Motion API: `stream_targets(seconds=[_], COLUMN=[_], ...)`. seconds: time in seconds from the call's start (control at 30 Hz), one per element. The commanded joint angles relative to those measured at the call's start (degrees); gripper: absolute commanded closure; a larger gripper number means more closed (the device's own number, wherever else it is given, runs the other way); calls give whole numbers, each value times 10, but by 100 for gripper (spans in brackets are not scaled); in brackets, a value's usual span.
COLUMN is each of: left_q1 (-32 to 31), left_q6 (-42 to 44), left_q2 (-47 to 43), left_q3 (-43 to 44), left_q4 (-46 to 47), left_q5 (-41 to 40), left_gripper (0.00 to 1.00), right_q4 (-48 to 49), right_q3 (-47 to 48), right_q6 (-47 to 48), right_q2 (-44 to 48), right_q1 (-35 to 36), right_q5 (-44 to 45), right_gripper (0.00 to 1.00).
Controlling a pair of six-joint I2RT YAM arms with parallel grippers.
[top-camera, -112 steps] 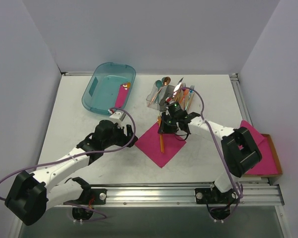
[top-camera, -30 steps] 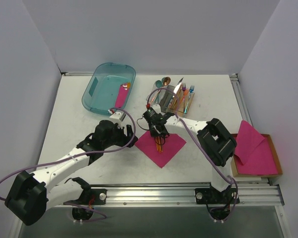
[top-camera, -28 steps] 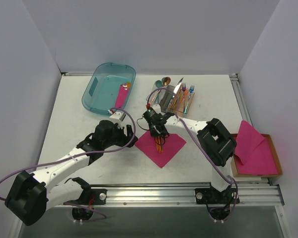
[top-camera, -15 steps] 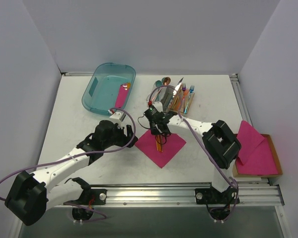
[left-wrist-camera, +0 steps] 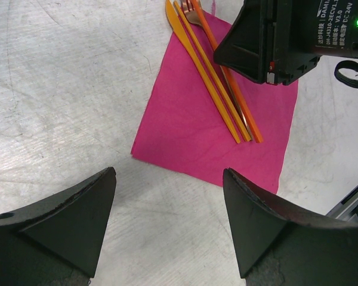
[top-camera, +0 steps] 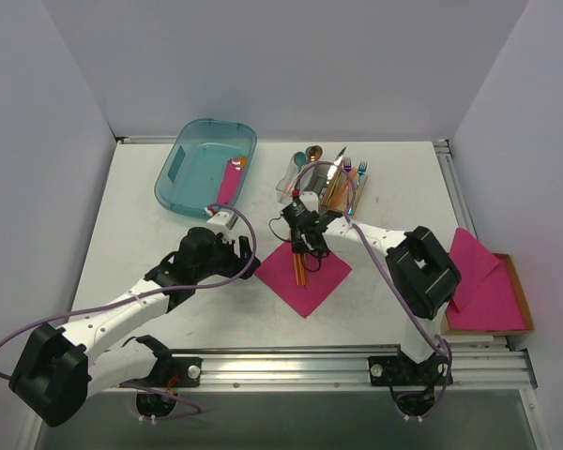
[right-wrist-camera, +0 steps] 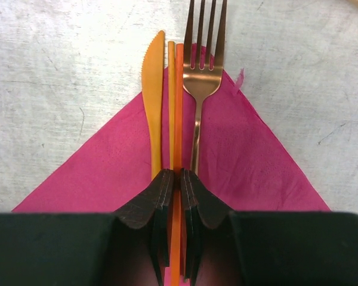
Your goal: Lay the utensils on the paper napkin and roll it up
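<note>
Bin of teal plastic [top-camera: 202, 155] sat far left on the table with a pink roll [top-camera: 229, 183] inside. Nearer the middle, we saw the left gripper [left-wrist-camera: 169, 174] spread wide and empty, hovering by the left corner of the paper napkin [top-camera: 311, 292]. That napkin lay flat as a diamond at mid-table. The utensils [left-wrist-camera: 218, 83] lay side by side on it: knife [right-wrist-camera: 152, 95], slim orange utensil [right-wrist-camera: 179, 101], fork [right-wrist-camera: 206, 65]. The right gripper [right-wrist-camera: 179, 174] was pinched tight on the slim orange utensil. A stack of pink napkins [top-camera: 488, 291] sat far right.
</note>
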State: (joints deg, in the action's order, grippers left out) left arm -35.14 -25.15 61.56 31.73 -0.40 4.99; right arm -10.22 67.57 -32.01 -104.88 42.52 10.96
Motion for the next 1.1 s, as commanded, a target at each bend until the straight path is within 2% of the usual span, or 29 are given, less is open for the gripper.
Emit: stream_targets(seconds=[0.0,0.23,0.5,0.63,0.73,1.0,1.07], left_q1=[2,2,2,2,2,1,-1], left_q6=[8,8,8,8,8,8,8], left_q2=[-2,-3,-3,0,6,8,6], left_q3=[1,1,1,1,3,5,5], left_q4=[15,15,15,16,16,20,18], left_q5=[8,7,7,8,9,13,12], left_gripper=[19,19,19,19,19,19,19], right_q4=[11,23,23,14,5,3,5], right_q3=[-11,-18,-18,-24,-52,-164,-187], right_q6=[-13,-14,-15,-23,-27,-48,-52], right_q2=[13,17,20,39,71,161,166], right_q1=[-3,-5,-5,-7,-18,-88,-94], right_q5=[1,-5,-2,11,19,15,17], right_gripper=[89,90,80,79,80,99,100])
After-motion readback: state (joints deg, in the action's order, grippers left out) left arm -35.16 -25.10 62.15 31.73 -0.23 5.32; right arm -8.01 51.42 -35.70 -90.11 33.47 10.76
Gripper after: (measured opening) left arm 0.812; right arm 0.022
